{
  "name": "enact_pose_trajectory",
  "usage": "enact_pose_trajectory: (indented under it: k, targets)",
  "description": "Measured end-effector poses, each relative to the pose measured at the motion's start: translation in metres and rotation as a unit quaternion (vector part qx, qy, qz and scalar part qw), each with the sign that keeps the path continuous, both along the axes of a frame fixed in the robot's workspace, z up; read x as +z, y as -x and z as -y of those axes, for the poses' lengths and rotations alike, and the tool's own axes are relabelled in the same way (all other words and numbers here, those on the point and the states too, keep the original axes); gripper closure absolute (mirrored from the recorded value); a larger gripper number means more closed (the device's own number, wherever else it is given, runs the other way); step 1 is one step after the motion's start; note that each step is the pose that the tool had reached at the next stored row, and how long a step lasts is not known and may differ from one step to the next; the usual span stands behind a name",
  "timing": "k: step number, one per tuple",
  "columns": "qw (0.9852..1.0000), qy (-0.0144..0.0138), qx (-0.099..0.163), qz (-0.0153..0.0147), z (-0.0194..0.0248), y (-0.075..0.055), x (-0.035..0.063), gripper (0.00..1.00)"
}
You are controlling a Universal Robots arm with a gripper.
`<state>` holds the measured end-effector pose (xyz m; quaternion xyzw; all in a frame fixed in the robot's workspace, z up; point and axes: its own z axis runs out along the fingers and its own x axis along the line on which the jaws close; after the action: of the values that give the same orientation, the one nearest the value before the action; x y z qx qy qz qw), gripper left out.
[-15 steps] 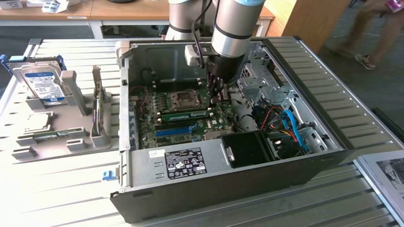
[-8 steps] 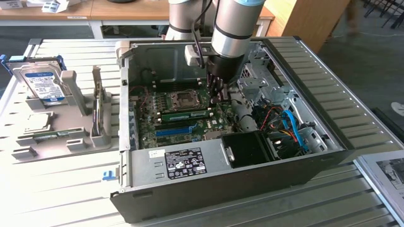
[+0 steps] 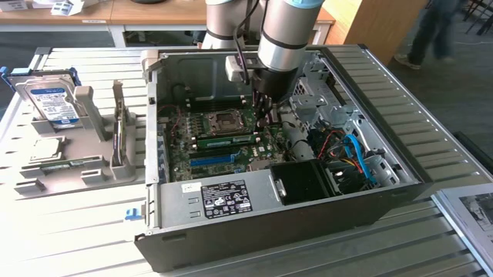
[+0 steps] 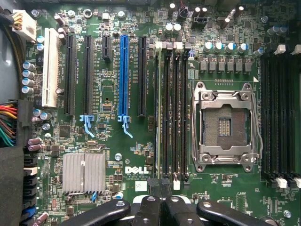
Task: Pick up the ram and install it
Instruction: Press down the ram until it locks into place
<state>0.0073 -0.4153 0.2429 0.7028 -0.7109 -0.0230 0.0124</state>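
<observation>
The ram (image 3: 227,138), a long green stick, stands on edge in a memory slot of the motherboard (image 3: 202,157) inside the open computer case (image 3: 254,231). In the wrist view the ram (image 4: 157,113) shows edge-on, in the slot of its bank that lies nearest the blue slot (image 4: 123,75). My gripper (image 3: 266,117) hangs inside the case just past the ram's end, beside the CPU socket (image 3: 225,120). The gripper (image 4: 161,187) is shut, its black fingers (image 4: 151,207) pressed together over the end of the slot bank with nothing between them. I cannot tell whether they touch the ram.
On the exterior view's left a grey stand (image 3: 69,173) holds a hard drive (image 3: 50,104), a chip (image 3: 46,150) and a thin upright board (image 3: 119,130). Drive cages and cables (image 3: 350,153) crowd the case's right. A person's legs (image 3: 435,29) are at the back right.
</observation>
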Motion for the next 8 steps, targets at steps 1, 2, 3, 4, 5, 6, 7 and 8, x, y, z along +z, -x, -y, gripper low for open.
enact_pose_trajectory:
  k: [1,2,3,4,5,6,7,8]
  targets:
    - [1.0000,-0.0001,0.000,0.0000,0.0000,0.0000,-0.0004,0.90]
    - [1.0000,-0.0002,0.000,0.0000,0.0000,0.0000,-0.0008,0.90]
    - [1.0000,0.0000,0.000,0.0000,0.0000,0.0000,-0.0012,0.90]
    - [1.0000,0.0000,0.000,0.0000,0.0000,0.0000,-0.0017,0.90]
    - [1.0000,0.0000,0.000,0.0000,0.0000,0.0000,-0.0022,0.90]
    - [1.0000,0.0000,0.000,0.0000,0.0000,0.0000,-0.0028,0.90]
    - [1.0000,0.0000,0.000,0.0000,0.0000,0.0000,-0.0034,0.90]
    - [1.0000,0.0000,0.000,0.0000,0.0000,0.0000,-0.0040,0.90]
